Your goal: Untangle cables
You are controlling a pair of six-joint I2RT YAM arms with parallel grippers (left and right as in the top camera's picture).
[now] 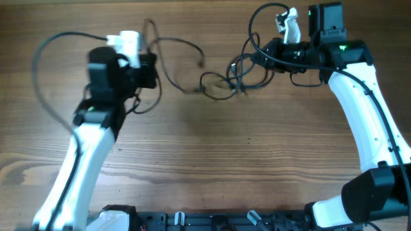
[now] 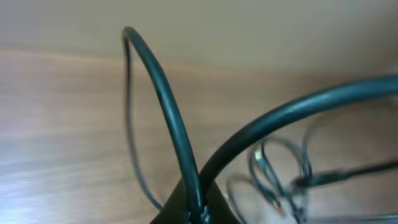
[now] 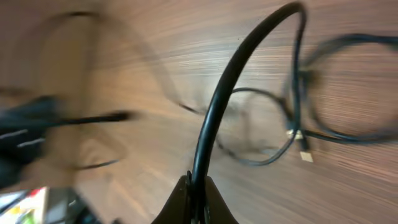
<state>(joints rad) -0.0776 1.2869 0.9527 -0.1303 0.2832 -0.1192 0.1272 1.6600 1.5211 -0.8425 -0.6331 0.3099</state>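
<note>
— Where are the cables?

— The cables [image 1: 217, 85] lie on the wooden table [image 1: 212, 167], toward its far edge, between the two arms. A small knot of loops sits in the middle. One thin strand curves away from it to the left, up to the left gripper [image 1: 149, 64]. More loops spread to the right, just beside the right gripper [image 1: 252, 61].

— How many cords?

— I can't count them, because they overlap. The right wrist camera shows two large loops crossing and one small pale plug [image 3: 305, 155] lying on the wood.

— And the arms?

— Two, one at each side. Each has one thick black wire [image 1: 42, 61] of its own arching over it.

— Are the pincers clamped on anything?

— I cannot tell for either. From above, the fingers are dark and blurred against the cords. Both wrist views are blurred too, with a thick wire across the front and only the fingertips showing at the bottom.
</note>
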